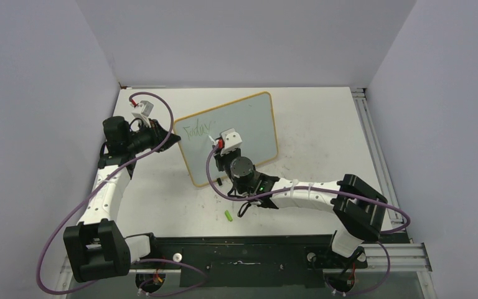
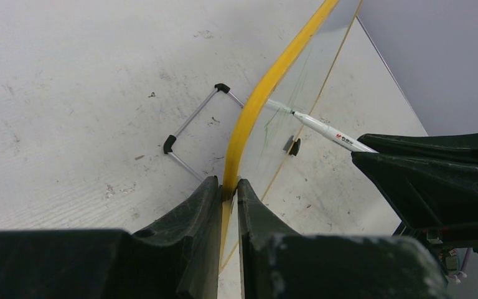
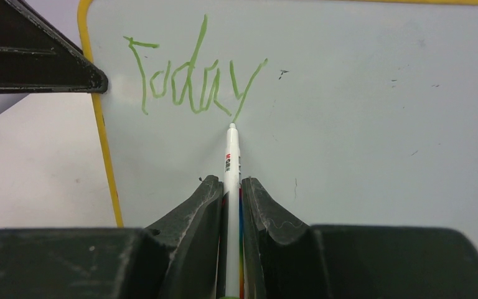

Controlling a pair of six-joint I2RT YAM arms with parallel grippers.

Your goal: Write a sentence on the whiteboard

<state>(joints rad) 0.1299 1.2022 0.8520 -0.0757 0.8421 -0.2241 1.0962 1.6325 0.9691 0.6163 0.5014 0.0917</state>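
White tabletop [image 1: 323, 124], yellow-framed whiteboard [image 1: 252, 121], green "Today" [image 3: 194, 81]

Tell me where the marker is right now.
Right wrist view: the marker sits between the right gripper's fingers, its tip at the whiteboard just below the tail of the y in the green word Today, toward the board's left edge.

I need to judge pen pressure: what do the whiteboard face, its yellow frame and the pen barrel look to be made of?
Pale grey-white rectangular whiteboard: smooth, faintly glossy coated face, possibly melamine or painted sheet; the green handwritten word sits in clean lines. Its thin orange-yellow frame: looks like moulded plastic, even colour, soft sheen. Slim white marker pen: glossy plastic barrel with printed lettering.
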